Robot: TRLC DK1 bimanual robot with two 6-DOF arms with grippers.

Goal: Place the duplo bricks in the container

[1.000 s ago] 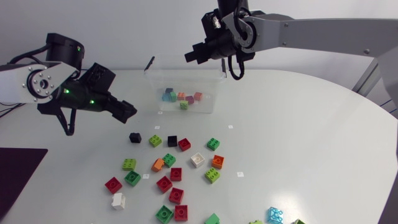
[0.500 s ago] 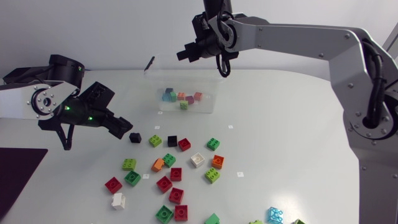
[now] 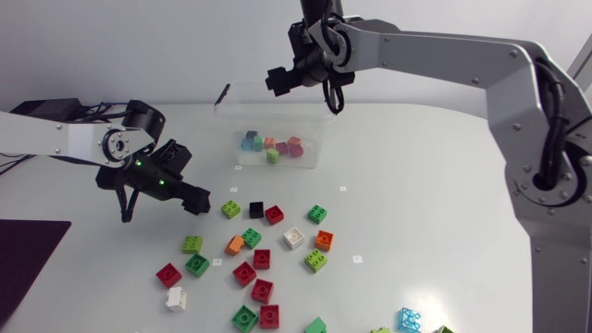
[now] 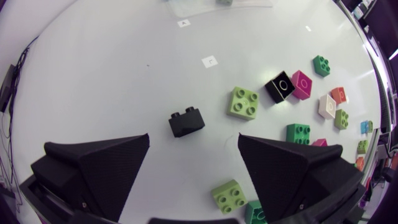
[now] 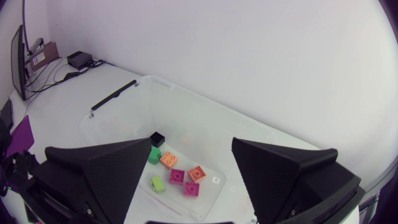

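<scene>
Showing under the right gripper (image 5: 191, 142): 1 container (image 5: 118, 130), 7 bricks (image 5: 176, 176).

7 bricks (image 5: 177, 176) in clear container (image 5: 118, 115) beneath spread right gripper (image 5: 191, 141)

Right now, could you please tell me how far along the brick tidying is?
Done: a few coloured bricks lie in the clear plastic container. In hand: nothing; the left gripper is open at a small black brick on the white table, the right gripper open above the container. Left: roughly twenty scattered bricks.
</scene>
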